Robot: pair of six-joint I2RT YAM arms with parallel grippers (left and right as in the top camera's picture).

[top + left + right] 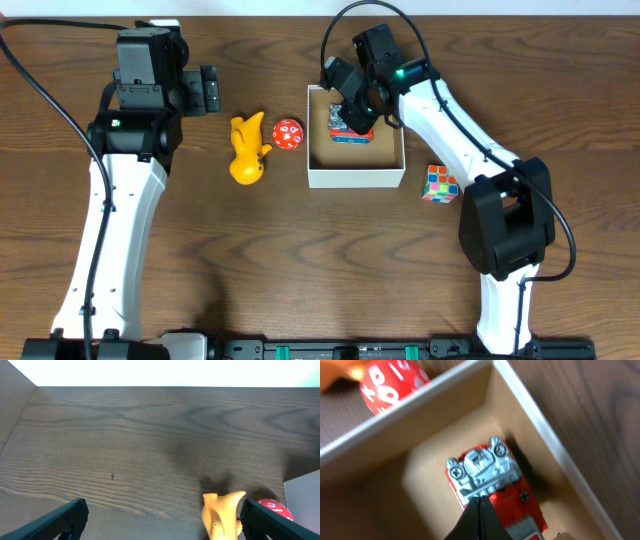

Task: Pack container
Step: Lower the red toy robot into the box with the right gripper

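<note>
The container (355, 178) is a square white box with a tan inside, at the table's middle right. A red toy car (352, 130) with a grey underside lies in its far part, also seen in the right wrist view (485, 472). My right gripper (355, 110) hovers over the car with its fingers pressed together (480, 501), nothing between them. My left gripper (210, 90) is open and empty at the back left, its fingers (162, 520) wide apart above the table. A yellow toy (247, 150) and a red many-sided die (288, 133) lie left of the container.
A multicoloured puzzle cube (440, 184) lies right of the container. The yellow toy (222, 512), the die (275, 509) and a container corner (305, 492) show at the right of the left wrist view. The container wall (420, 407) separates the die (392, 385) from the car.
</note>
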